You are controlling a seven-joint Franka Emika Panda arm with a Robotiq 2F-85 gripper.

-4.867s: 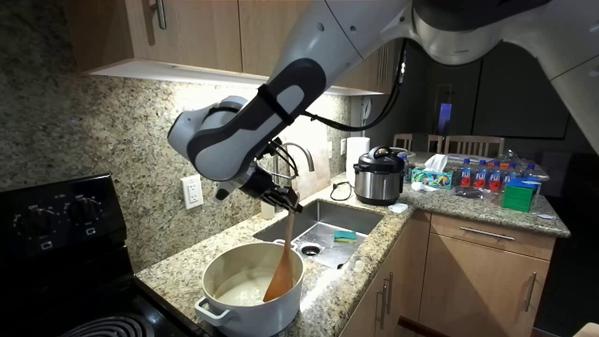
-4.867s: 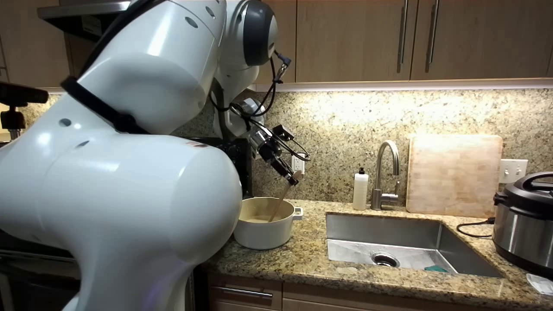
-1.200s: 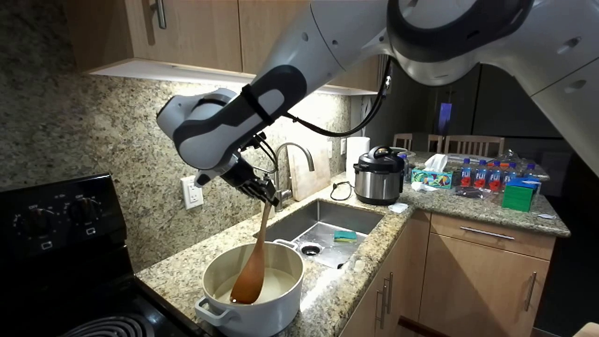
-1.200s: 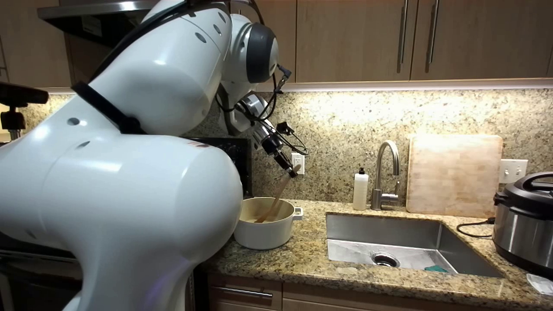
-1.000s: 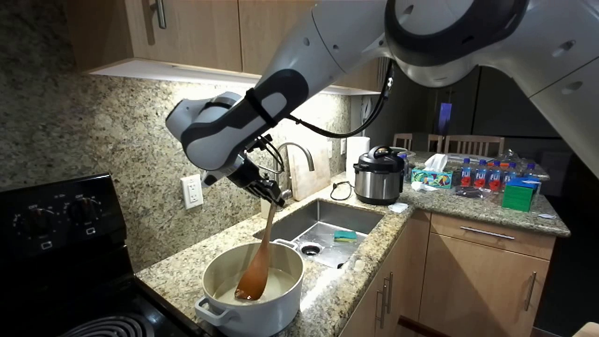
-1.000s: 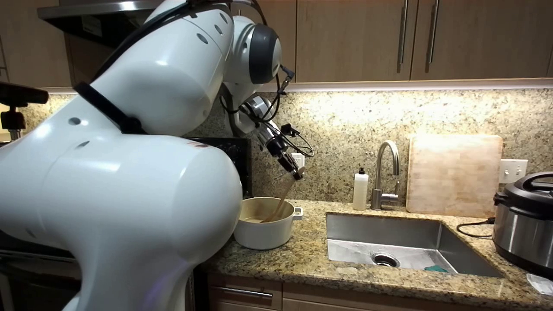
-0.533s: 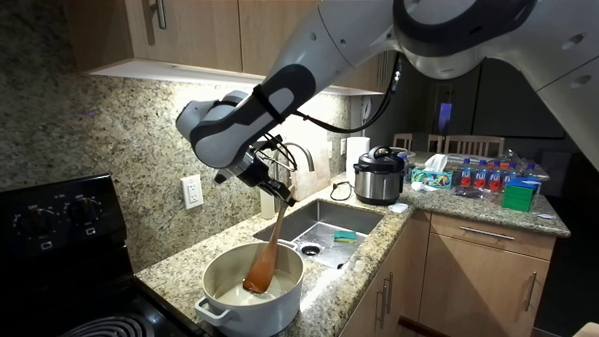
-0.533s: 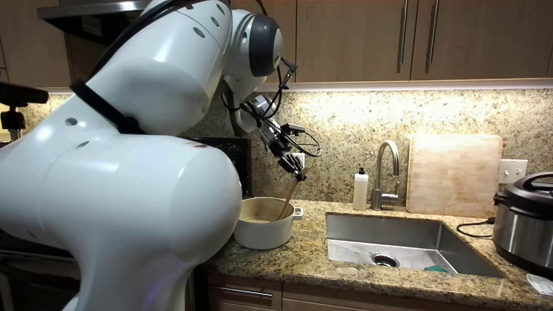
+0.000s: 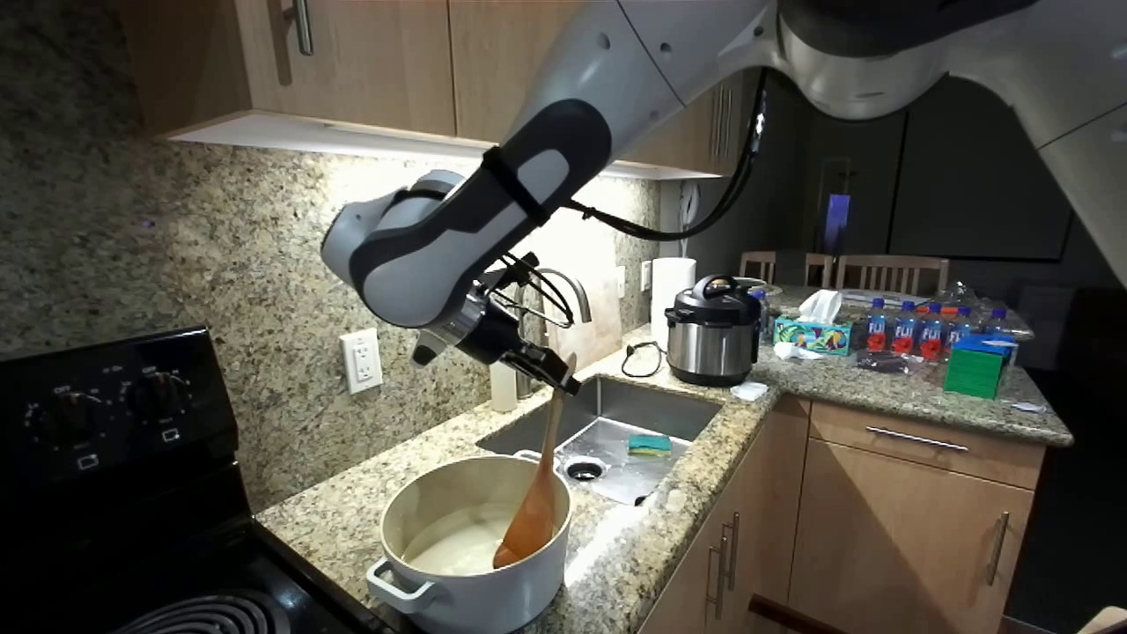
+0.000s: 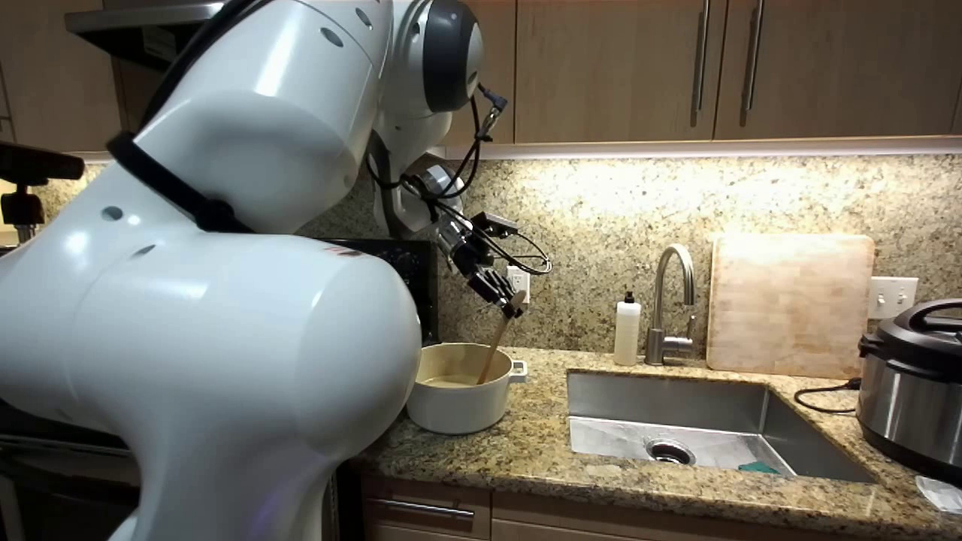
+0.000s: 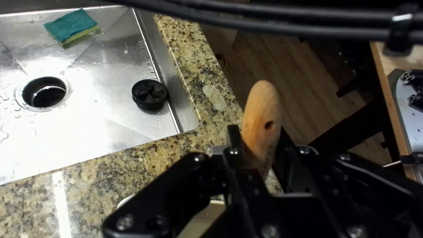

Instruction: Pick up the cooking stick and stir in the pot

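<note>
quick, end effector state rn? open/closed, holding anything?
End effector: closed, holding the wooden cooking stick near its upper end, with the broad end down inside the pot.

In exterior view, Panda forearm slants down toward 7:30; Robotiq gripper points to 4 o'clock, fingers clamped.

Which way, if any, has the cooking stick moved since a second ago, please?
Yes: in both exterior views, the blade of the cooking stick has shifted rightward in the unmoved pot, toward the sink.
</note>
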